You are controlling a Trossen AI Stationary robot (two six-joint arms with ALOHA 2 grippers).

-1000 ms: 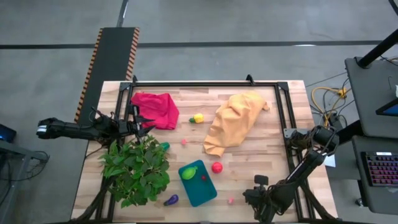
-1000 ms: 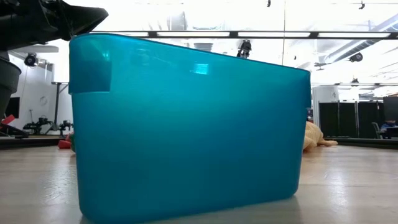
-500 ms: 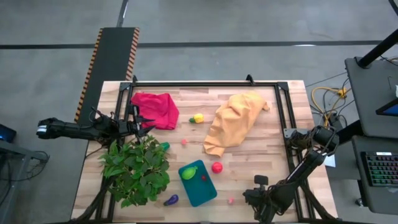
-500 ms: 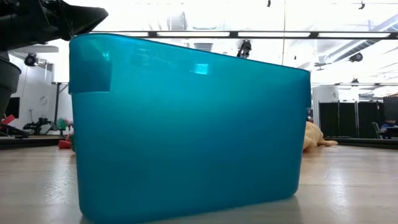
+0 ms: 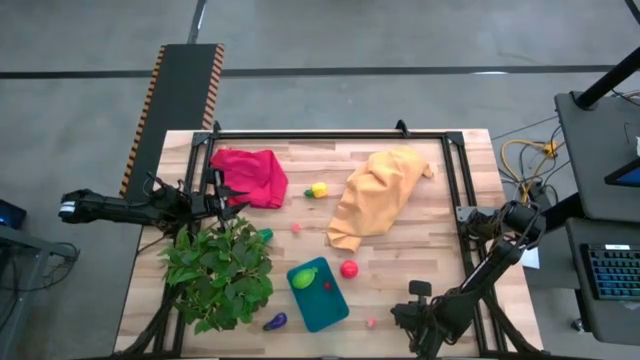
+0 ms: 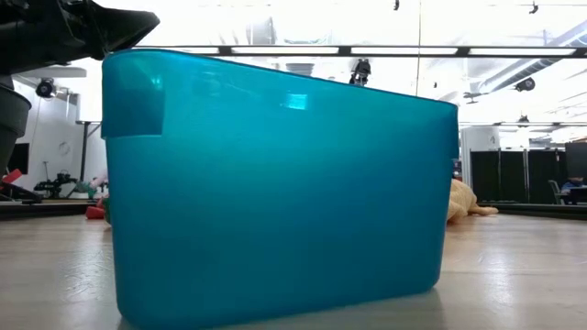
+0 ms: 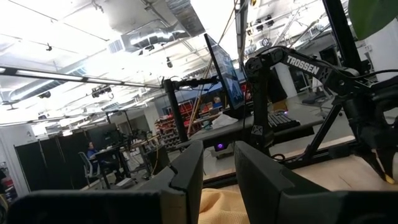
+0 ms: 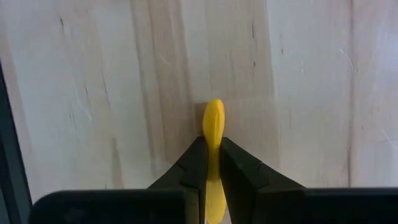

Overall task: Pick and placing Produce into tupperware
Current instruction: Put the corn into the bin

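The teal tupperware [image 5: 318,293] stands on the table near the front middle and fills the low view [image 6: 275,183]. A green piece [image 5: 304,278] and a small red piece [image 5: 327,285] lie in it. A red ball [image 5: 348,268], a purple piece [image 5: 275,321], two small pink pieces [image 5: 296,228] [image 5: 371,322], a yellow-green piece [image 5: 318,189] and a green piece [image 5: 264,235] lie on the table. My right gripper [image 5: 418,318], at the near right, is shut on a yellow piece [image 8: 213,127]. My left gripper [image 7: 219,163], at the left edge, is slightly open and empty. My right gripper pinches the yellow piece between its two fingers [image 8: 196,163], which point down at the table from above. The piece's rounded end [image 8: 213,121] sticks out past the fingertips toward the wood. Whether that end touches the table, I cannot tell.
A big leafy plant [image 5: 220,275] stands at the near left, beside the tupperware. A red cloth [image 5: 250,175] lies at the far left and a yellow-orange cloth [image 5: 375,195] at the far right. A black frame [image 5: 330,135] runs around the table.
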